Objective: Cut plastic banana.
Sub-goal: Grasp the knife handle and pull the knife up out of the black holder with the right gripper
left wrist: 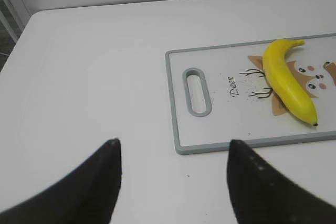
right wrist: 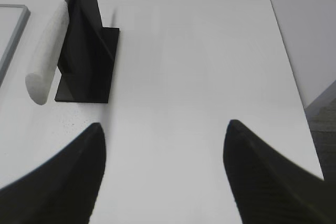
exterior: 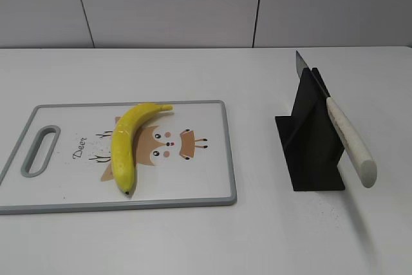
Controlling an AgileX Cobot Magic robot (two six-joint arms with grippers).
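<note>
The plastic banana (exterior: 129,143), glossy yellow and whole, lies on a white cutting board (exterior: 206,178) with a grey rim and a deer picture. It also shows in the left wrist view (left wrist: 287,81), on the board (left wrist: 220,114). A knife with a white handle (exterior: 351,141) rests slanted in a black stand (exterior: 308,140); in the right wrist view the handle (right wrist: 46,56) and stand (right wrist: 84,51) are at upper left. My left gripper (left wrist: 173,142) is open and empty, short of the board's near left corner. My right gripper (right wrist: 165,125) is open and empty, to the right of the stand. Neither gripper shows in the exterior view.
The white table (exterior: 257,236) runs to a grey panelled wall at the back. In the right wrist view the table's right edge (right wrist: 294,77) drops to the floor. The board's handle slot (left wrist: 196,91) is at its left end.
</note>
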